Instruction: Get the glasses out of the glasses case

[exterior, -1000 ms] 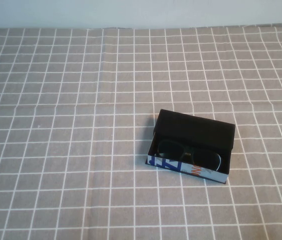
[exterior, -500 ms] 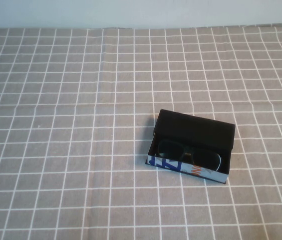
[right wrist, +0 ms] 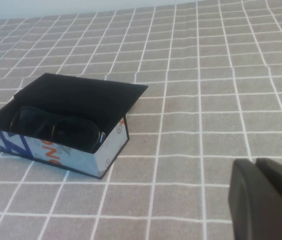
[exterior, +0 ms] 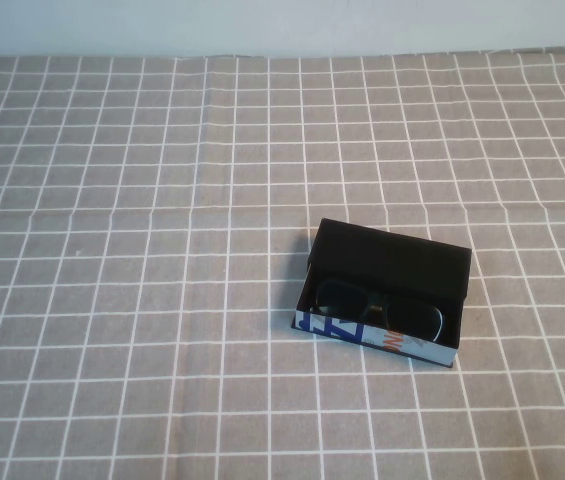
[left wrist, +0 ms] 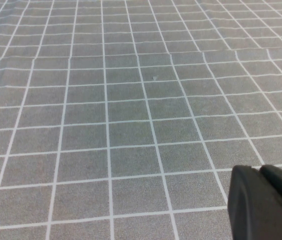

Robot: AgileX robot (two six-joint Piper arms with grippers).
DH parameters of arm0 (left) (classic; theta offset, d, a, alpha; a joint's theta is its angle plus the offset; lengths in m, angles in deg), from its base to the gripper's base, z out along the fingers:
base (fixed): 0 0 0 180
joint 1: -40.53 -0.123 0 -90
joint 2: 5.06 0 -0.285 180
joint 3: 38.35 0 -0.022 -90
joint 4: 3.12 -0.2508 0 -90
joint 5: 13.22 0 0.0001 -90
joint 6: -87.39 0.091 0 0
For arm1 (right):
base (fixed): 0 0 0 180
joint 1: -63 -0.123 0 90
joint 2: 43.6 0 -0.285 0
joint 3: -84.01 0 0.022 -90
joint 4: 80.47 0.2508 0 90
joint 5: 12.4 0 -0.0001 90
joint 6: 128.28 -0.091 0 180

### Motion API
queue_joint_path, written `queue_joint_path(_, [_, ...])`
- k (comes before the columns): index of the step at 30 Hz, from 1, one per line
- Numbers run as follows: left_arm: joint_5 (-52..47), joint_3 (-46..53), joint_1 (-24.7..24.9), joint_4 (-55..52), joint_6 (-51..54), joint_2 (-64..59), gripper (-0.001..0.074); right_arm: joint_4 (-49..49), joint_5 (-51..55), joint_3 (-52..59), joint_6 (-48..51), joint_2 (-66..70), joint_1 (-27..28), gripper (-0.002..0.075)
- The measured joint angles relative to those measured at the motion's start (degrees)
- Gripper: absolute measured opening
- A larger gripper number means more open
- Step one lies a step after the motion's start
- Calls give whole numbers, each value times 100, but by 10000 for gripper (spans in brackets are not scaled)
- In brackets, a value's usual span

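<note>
The glasses case (exterior: pixel 387 262) is a black box with its flap lid open and a white printed front side, lying right of the table's middle. It also shows in the right wrist view (right wrist: pixel 71 90). The black-framed glasses (exterior: pixel 377 305) lie inside it, also seen in the right wrist view (right wrist: pixel 56 127). My left gripper (left wrist: pixel 258 170) is shut and empty over bare cloth, with no task object near it. My right gripper (right wrist: pixel 253 162) is shut and empty, held apart from the case. Neither gripper shows in the high view.
A grey tablecloth with a white grid (exterior: pixel 162 200) covers the whole table. A pale wall runs along the far edge (exterior: pixel 282 25).
</note>
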Motion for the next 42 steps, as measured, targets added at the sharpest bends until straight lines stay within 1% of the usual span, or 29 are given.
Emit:
queue_joint_path(10, [0,0,0,0,0,0,-5,0,-153,0,0,0,0,-18])
queue_joint_path(22, [0,0,0,0,0,0,-5,251,-1453,0,0,0,0,-18])
queue_joint_path(26, [0,0,0,0,0,0,-5,273,-2101,0,0,0,0,-18])
queue_joint_path(31, [0,0,0,0,0,0,-5,298,-3500,0,-21,0,0,-19])
queue_joint_path(33, [0,0,0,0,0,0,-5,332,-3887,-17,-27,0,0,-18])
queue_joint_path(36, [0,0,0,0,0,0,-5,360,-3987,-316,-34,0,0,-18])
queue_joint_path(42, [0,0,0,0,0,0,-5,368,-4035,-1397,-34,-8,0,-18])
